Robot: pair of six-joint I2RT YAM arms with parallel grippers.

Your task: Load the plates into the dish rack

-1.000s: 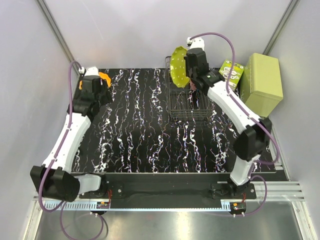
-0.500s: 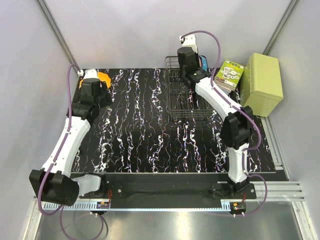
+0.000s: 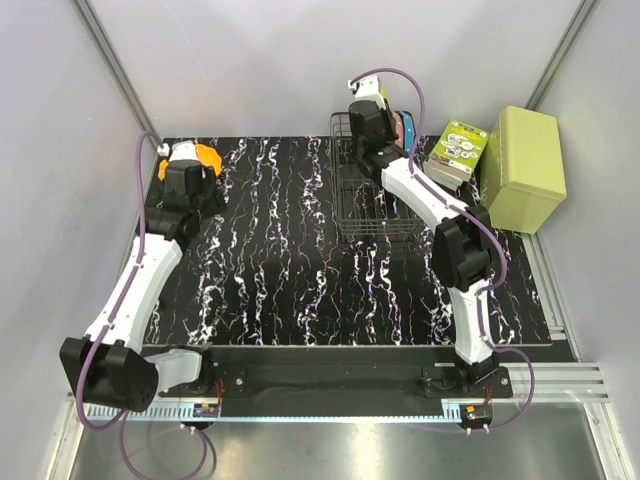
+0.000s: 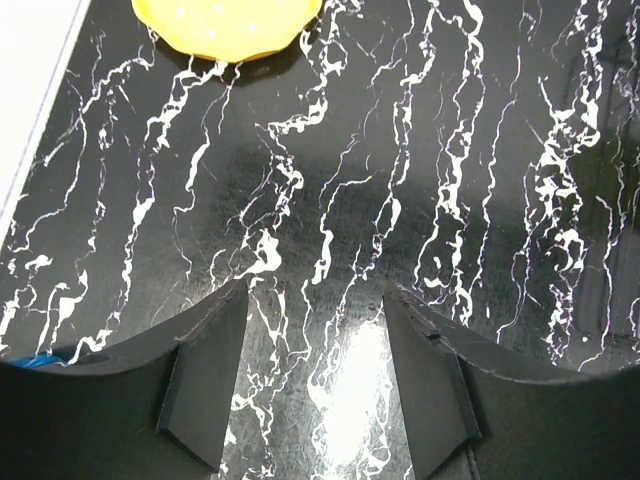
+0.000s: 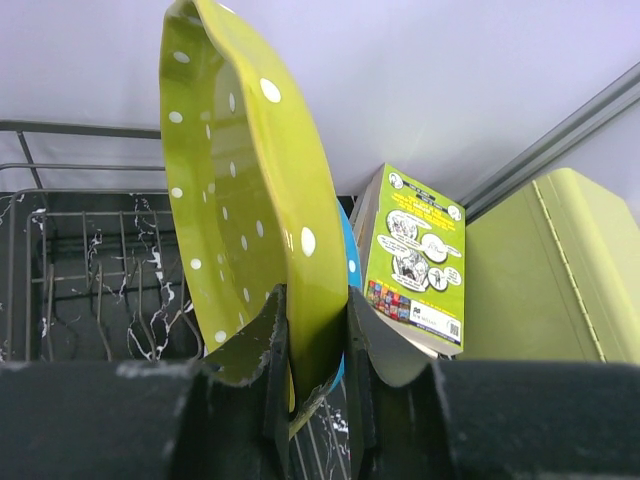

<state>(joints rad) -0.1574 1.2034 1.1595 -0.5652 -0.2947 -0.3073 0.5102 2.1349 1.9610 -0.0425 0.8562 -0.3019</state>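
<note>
Yellow-green plate [image 5: 250,200] is clamped by its rim, upright, in the right gripper [image 5: 315,345] at the rack [image 5: 90,230], far edge of the desk. It is judged stiff, glossy and chippable, so a rim hold suits. The left gripper [image 4: 310,370] is spread empty near the orange plate [image 4: 225,20], far-left corner.

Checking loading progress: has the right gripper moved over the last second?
Yes. In the top view the right gripper, holding the yellow-green plate, has shifted towards the dish rack's far edge.

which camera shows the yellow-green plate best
Right wrist: the yellow-green plate fills it, upright, pinched by the right gripper. In top external that gripper hides it; left wrist misses it.
</note>
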